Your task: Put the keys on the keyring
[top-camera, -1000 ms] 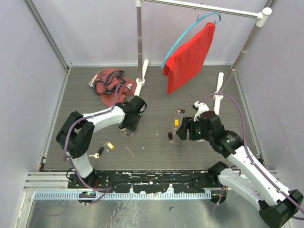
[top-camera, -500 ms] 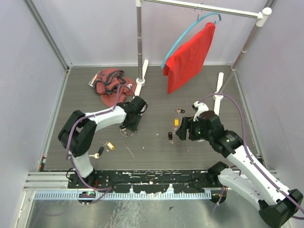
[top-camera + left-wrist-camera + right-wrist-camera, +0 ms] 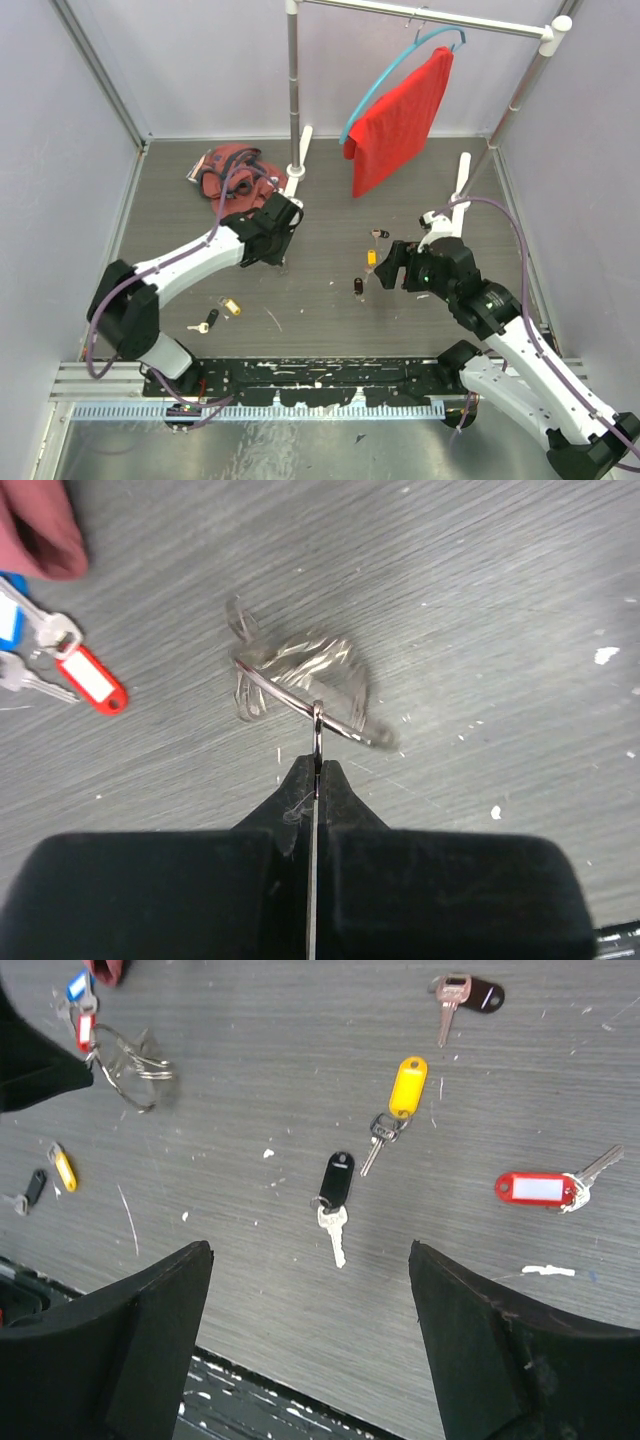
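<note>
My left gripper is shut on the keyring, a thin silver wire ring pinched by its edge and held a little above the grey table; it also shows in the right wrist view. A red-tagged key and a blue-tagged key lie left of it. My right gripper is open and empty above a black-tagged key. Nearby lie a yellow-tagged key, a dark-tagged key and a red-tagged key.
A yellow-tagged key and a black-tagged key lie at the near left. A red bag sits at the back left. A clothes rack post stands behind, with a red cloth on a blue hanger.
My left gripper has risen from the table with the keyring. My right gripper has drawn slightly back to the right, still open.
</note>
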Available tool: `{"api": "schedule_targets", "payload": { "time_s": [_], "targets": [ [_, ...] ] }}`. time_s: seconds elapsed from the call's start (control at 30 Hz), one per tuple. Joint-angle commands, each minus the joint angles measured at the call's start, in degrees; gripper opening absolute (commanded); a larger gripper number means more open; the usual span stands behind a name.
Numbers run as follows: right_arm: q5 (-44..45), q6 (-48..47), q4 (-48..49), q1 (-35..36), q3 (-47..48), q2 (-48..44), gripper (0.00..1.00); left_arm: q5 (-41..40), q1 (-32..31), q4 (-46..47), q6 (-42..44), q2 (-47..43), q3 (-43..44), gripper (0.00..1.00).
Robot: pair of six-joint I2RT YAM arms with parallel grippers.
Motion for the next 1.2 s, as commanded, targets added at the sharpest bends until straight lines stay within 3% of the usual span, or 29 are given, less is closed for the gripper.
{"api": "schedule_targets", "payload": {
  "time_s": [0.0, 0.23, 0.5, 0.77, 0.87, 1.17],
  "targets": [
    [3.55, 3.06, 5.40, 0.18, 0.10, -2.07, 0.86, -5.49, -3.93, -4.59, 2.26, -5.77, 4.01, 0.00],
    [-0.48, 0.17, 11.23, 0.23, 0.55, -5.83, 0.90, -1.29, -8.83, -9.73, 4.51, -12.68, 8.57, 0.00],
    [-9.01, -4.41, 18.81, 0.22, 2.18, -11.52, 0.92, 13.28, -10.88, -13.38, 9.26, -20.43, 13.69, 0.00],
    [-27.68, -6.12, 21.17, 0.22, 4.69, -5.08, 0.79, 22.04, -14.23, -15.39, 11.99, -21.09, 19.02, 0.00],
    [-30.27, -2.38, 25.07, 0.23, 4.04, -4.46, 0.74, 22.63, -15.23, -15.24, 12.62, -21.45, 19.85, 0.00],
    [-23.46, 19.36, 28.62, 0.92, 3.80, -2.07, 0.67, 20.63, -16.98, -15.12, 15.41, -21.43, 21.47, 0.00]
  ]
}}
